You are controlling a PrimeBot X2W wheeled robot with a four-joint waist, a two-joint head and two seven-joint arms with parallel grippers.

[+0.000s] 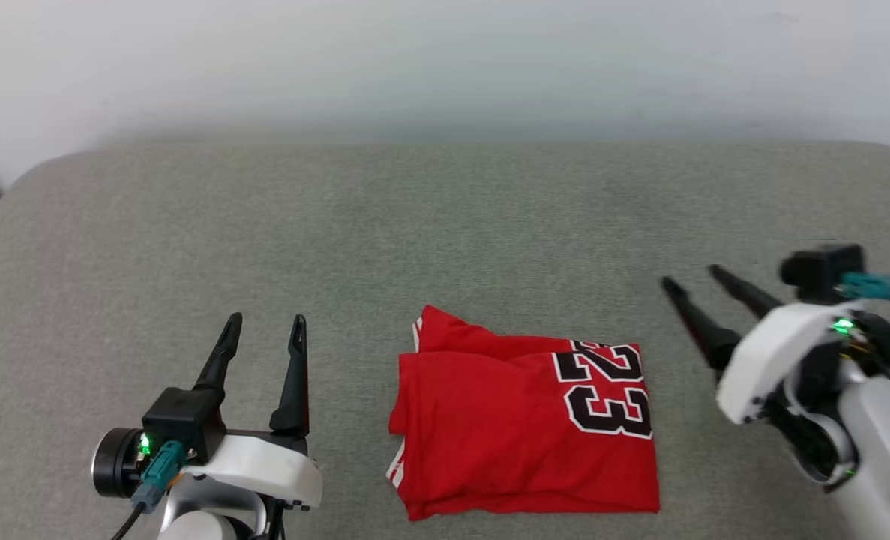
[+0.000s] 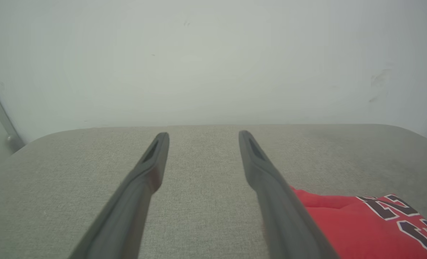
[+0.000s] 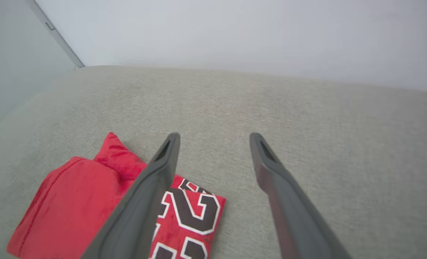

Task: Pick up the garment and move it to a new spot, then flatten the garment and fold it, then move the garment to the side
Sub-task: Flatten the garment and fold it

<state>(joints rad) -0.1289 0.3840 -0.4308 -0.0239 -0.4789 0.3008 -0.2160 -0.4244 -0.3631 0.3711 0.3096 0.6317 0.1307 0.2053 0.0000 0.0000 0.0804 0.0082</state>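
The garment [image 1: 523,424], a bright red jersey with a black white-outlined "23", lies folded into a rough rectangle on the grey cushion near its front edge. It also shows as the garment [image 2: 364,226] at the lower right of the left wrist view and as the garment [image 3: 73,205] at the lower left of the right wrist view. My left gripper [image 1: 265,326] stands open to the left of it, apart from the cloth, with nothing between its fingers. My right gripper [image 1: 692,276] is open to the right of the jersey and raised above the cushion, also holding nothing.
The grey fabric cushion [image 1: 445,225] stretches wide behind and beside the jersey, with rounded far corners. A pale wall [image 1: 445,60] rises behind it. A grey strip [image 3: 55,32] runs down the wall at the far left.
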